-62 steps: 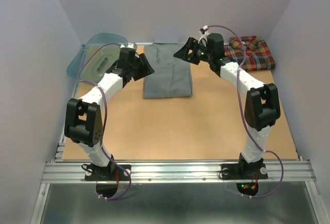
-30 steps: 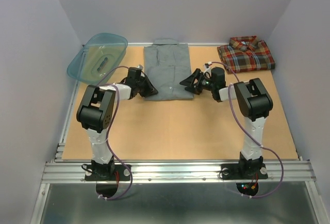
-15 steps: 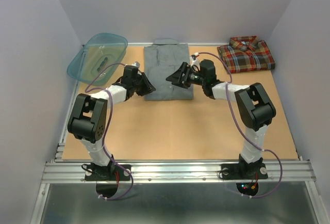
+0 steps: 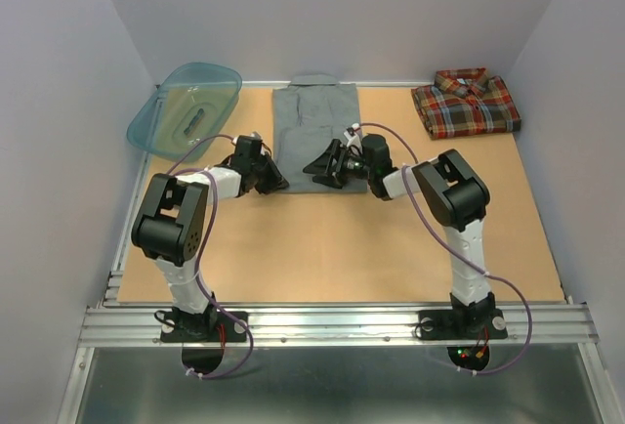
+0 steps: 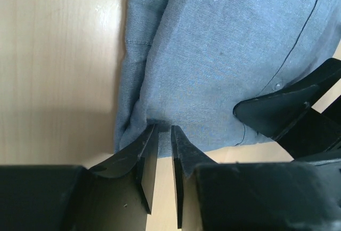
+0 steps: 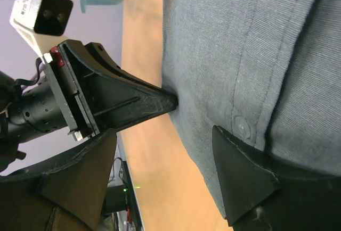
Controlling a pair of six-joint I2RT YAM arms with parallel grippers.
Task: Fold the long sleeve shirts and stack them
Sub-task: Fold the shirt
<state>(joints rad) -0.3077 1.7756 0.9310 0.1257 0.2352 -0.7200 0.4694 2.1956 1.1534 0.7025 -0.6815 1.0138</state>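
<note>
The grey long sleeve shirt (image 4: 314,116) lies folded into a long strip at the back middle, collar away from me. My left gripper (image 4: 276,183) is at its near-left corner. In the left wrist view the jaws (image 5: 162,129) stand a thin gap apart with the hem (image 5: 160,135) between their tips and cloth bunched against one finger (image 5: 145,151). My right gripper (image 4: 314,168) is open at the near hem: one finger (image 6: 240,172) rests on the button placket, the other (image 6: 80,178) hangs over the table. The plaid shirt (image 4: 467,104) lies folded at the back right.
A teal basin (image 4: 184,104) leans at the back left corner. Grey walls close in the table (image 4: 342,248) on three sides. The two grippers are close together at the grey shirt's near edge, the left one (image 6: 133,106) showing in the right wrist view.
Both arms came down from above the shirt's middle to its near hem. Over the last second the right gripper lifted and came down further left along the hem, toward the left gripper, which also lifted and came down at the corner.
</note>
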